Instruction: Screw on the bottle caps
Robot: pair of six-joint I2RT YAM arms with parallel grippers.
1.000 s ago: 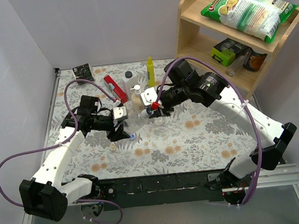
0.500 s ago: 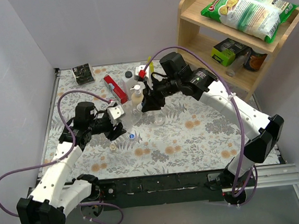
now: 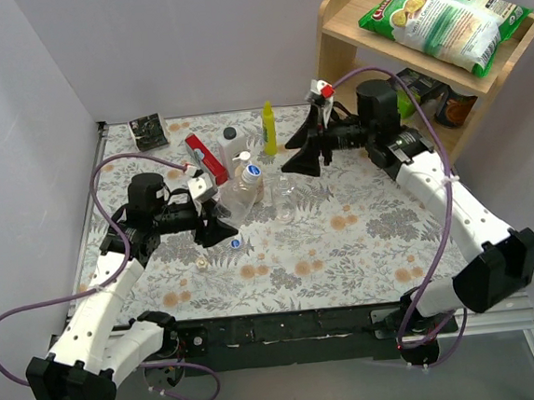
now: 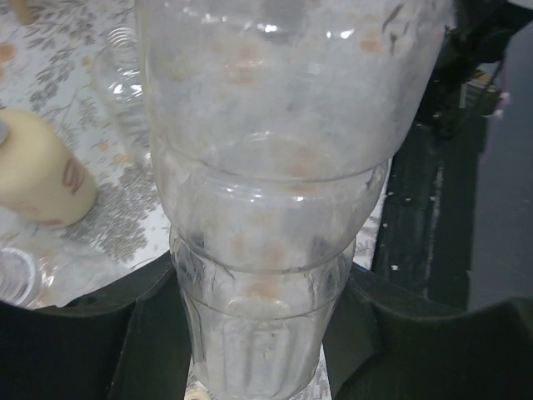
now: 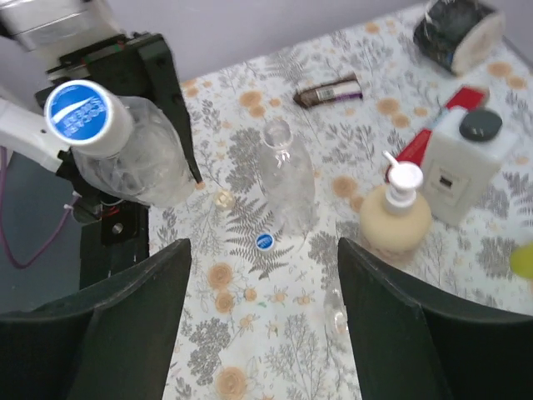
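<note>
One bottle looks done: the capped bottle (image 5: 133,162) wears a blue cap (image 5: 79,117). Left gripper (image 4: 258,337) has its jaws clenched on the lower body, holding it just beside the pump bottle (image 5: 396,212), on the arm-base side. Right gripper (image 3: 299,162) hangs above and beyond the pump bottle, jaws spread, nothing between them. Open bottle (image 5: 283,175) stands upright near the pump bottle. Loose blue cap (image 5: 265,242) and pale cap (image 5: 222,198) lie on the tabletop (image 5: 275,358), further out from the pump bottle.

Risks:
- Can't tell if the cap is fully threaded, or if the bottle base is seated. Letting go unseated could topple it into the open bottle.
- Tiny caps may slip or cross-thread if picked off-centre.
</note>
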